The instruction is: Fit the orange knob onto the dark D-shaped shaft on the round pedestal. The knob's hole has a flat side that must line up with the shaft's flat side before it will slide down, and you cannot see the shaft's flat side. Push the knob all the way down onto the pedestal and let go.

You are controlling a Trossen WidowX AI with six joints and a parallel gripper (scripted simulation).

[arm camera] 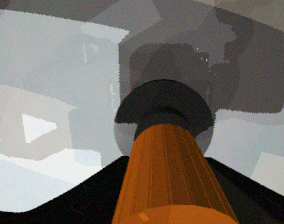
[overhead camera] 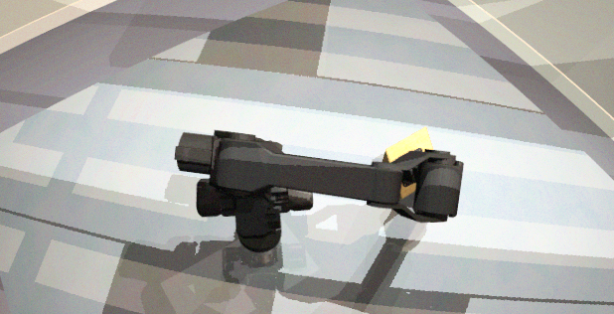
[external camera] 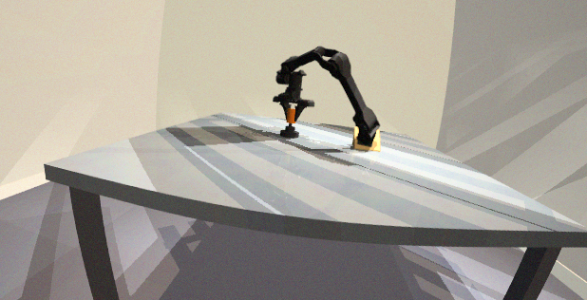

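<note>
The orange knob is upright in my gripper, which is shut on it and points down. The dark round pedestal stands on the table directly below the knob. A narrower dark part rises from its wide base toward the knob's lower end. The knob's lower end is above the wide base, with dark parts showing between them. The shaft, the hole and their flat sides are hidden. In the top view the arm hides the knob.
The black arm arches from its base beside a yellow block to the pedestal. The striped, shiny table has shadows and reflections. Its near edge shows in the exterior view.
</note>
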